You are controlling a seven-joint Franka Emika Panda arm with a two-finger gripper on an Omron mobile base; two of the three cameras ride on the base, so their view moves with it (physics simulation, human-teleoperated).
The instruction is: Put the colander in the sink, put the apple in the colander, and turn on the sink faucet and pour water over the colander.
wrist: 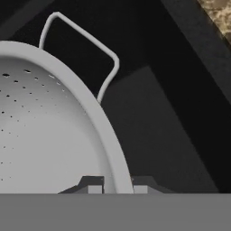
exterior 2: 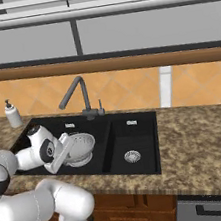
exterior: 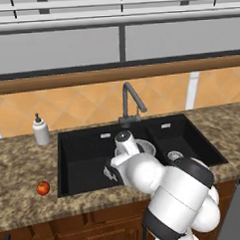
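Our two-finger gripper (wrist: pixel 117 186) pinches the rim of the round, perforated silvery-grey metal colander (wrist: pixel 49 135), which sits low inside the black rectangular double-basin sink's (wrist: pixel 153 135) large basin. Beyond the hand, the colander's wire handle arches against the basin wall.

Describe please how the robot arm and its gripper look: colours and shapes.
The arm is glossy white, built of rounded, bulbous segments with dark bands at the joints. Its wrist ends in a round grey cap. The gripper has two small dark-grey finger tips with lighter pads.
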